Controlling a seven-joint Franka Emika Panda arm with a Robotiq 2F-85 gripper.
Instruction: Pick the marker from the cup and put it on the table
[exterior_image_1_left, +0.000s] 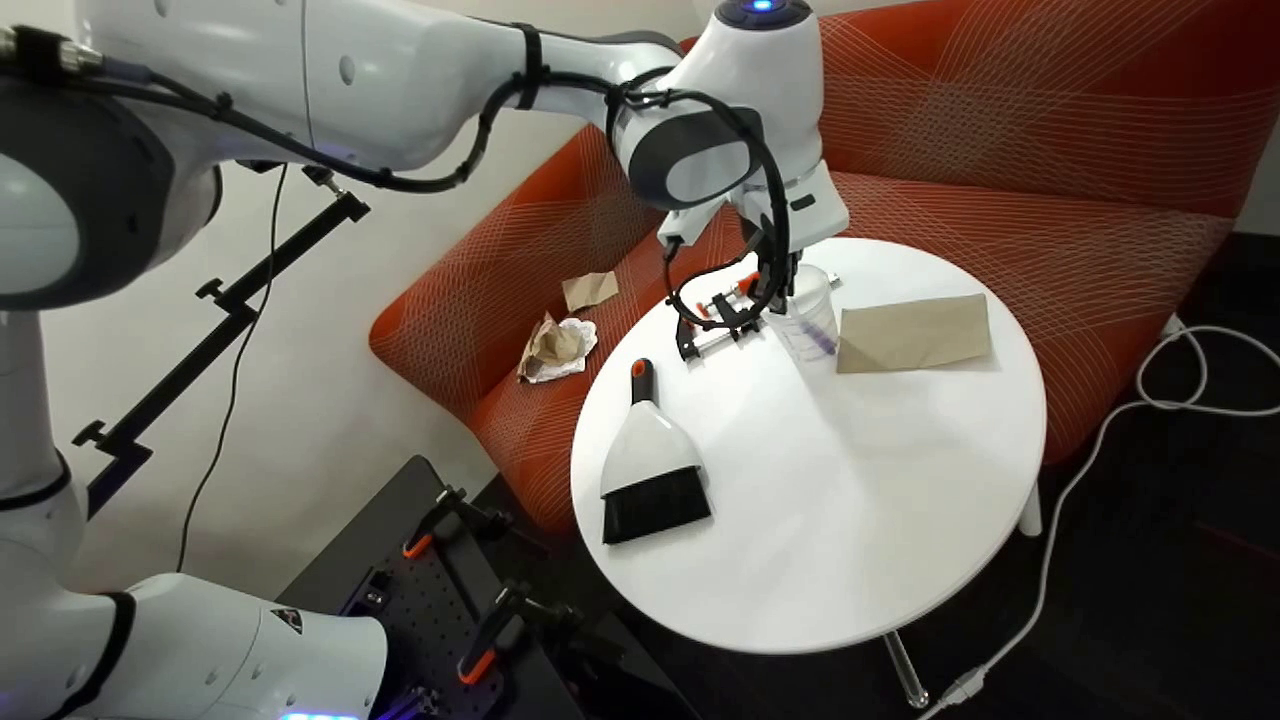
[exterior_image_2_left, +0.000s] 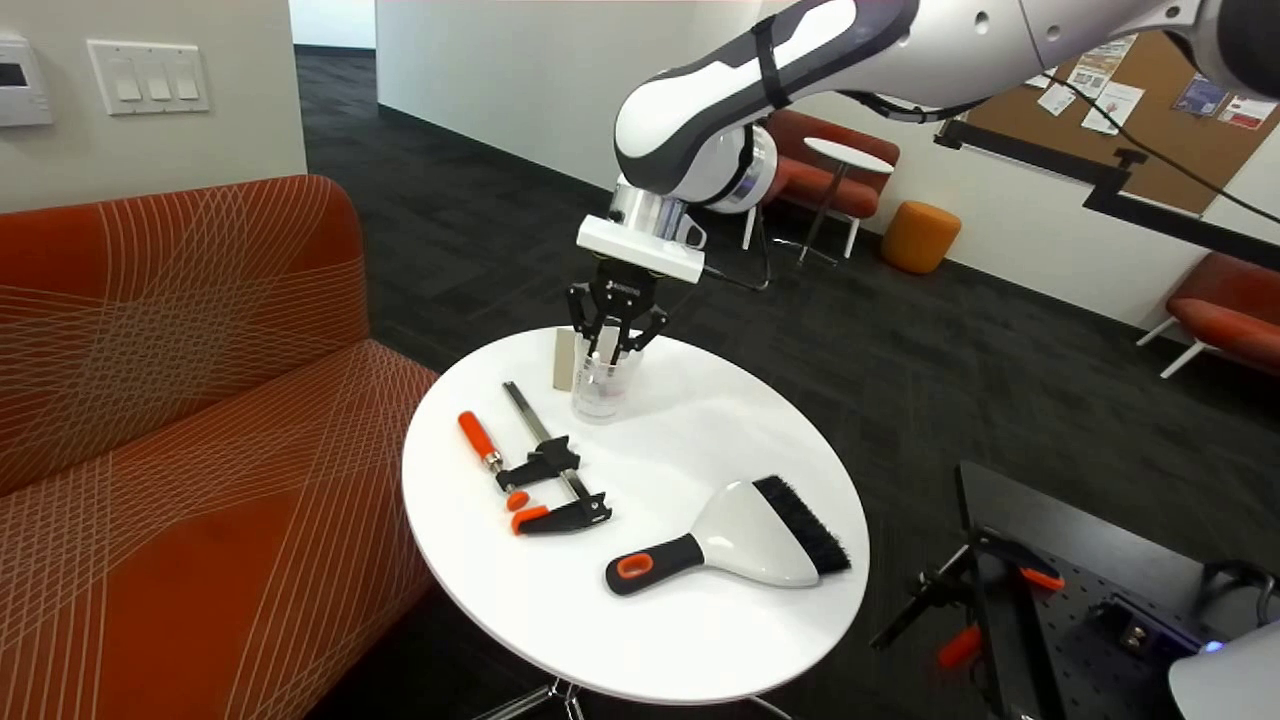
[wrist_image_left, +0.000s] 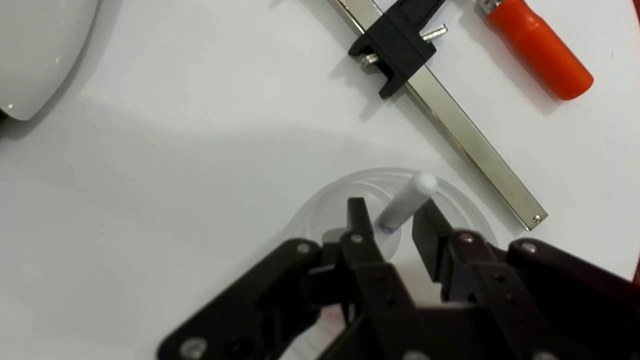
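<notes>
Two slender dark fingers (wrist_image_left: 361, 225) of the black gripper (wrist_image_left: 393, 212) reach into the small translucent whitish cup (exterior_image_2_left: 600, 405), parted and not clamped on anything. Our target, the slim blue-purple marker (wrist_image_left: 406, 203) with a pale end, tilts inside the cup, between those fingers; whether either touches it, we cannot tell. We judge the fingers are spread only narrowly so they fit the cup's mouth while straddling the marker. The cup stands upright toward the far edge of the round glossy white table (exterior_image_1_left: 860, 520) in both exterior views, just beside a flat tan rectangle. A white hand brush (exterior_image_1_left: 650, 447) with black bristles lies toward the edge nearest the robot's white base (exterior_image_1_left: 230, 645). A straight lift, we think, would keep the cup from tipping.
</notes>
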